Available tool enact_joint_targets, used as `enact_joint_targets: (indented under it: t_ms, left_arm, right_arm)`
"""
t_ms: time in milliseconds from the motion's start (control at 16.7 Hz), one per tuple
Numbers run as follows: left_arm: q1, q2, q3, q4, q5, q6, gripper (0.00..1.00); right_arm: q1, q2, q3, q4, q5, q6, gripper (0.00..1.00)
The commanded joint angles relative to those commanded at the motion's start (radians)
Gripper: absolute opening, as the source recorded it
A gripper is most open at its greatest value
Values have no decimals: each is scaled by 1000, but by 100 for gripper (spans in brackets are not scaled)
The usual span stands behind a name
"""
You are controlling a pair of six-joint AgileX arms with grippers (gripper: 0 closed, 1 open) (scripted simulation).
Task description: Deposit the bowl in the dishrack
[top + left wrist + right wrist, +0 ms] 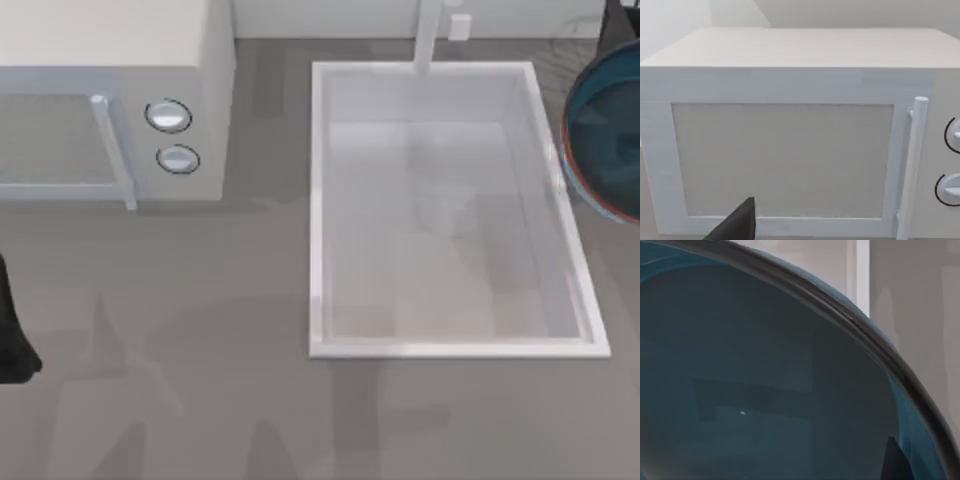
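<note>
- Sink (pixel 318 200) basin holds nothing; open from above, faucet (pixel 430 40) standing at its far rim.
- Microwave (pixel 110 100) blocks far-left counter.
- Bare counter (pixel 200 400) between microwave and sink, and along the near edge.
- Bowl (pixel 610 130) overhangs the sink's right rim.

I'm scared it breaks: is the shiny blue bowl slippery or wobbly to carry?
The glossy teal-blue round bowl looks smooth, so probably slippery. It seems stiff and maybe breakable, like glazed pottery. Its rounded sides suggest it might rock if set down tilted.
</note>
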State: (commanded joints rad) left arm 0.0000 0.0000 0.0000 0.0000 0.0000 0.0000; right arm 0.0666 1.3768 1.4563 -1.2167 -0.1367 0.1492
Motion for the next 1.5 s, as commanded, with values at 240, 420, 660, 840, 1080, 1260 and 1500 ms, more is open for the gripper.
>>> enact_joint_targets:
  t_ms: [240, 420, 660, 840, 1080, 1260, 1500]
  left_arm:
    - [0, 0, 0, 0, 0, 0, 100]
    - [0, 0, 0, 0, 0, 0, 100]
    - [0, 0, 0, 0, 0, 0, 100]
    - [0, 0, 0, 0, 0, 0, 100]
    - [0, 0, 0, 0, 0, 0, 100]
    - [0, 0, 0, 0, 0, 0, 100]
    - [0, 0, 0, 0, 0, 0, 100]
  right_arm:
    - [-196, -105, -89, 341, -154, -50, 0]
    - [-367, -191, -169, 612, -271, -81, 0]
    - [-572, -304, -259, 913, -401, -113, 0]
    - [-672, -368, -299, 1038, -462, -128, 0]
    - [-700, -387, -310, 1070, -479, -133, 0]
    - [-695, -382, -306, 1069, -476, -131, 0]
    - [-656, -276, -314, 1177, -442, -132, 0]
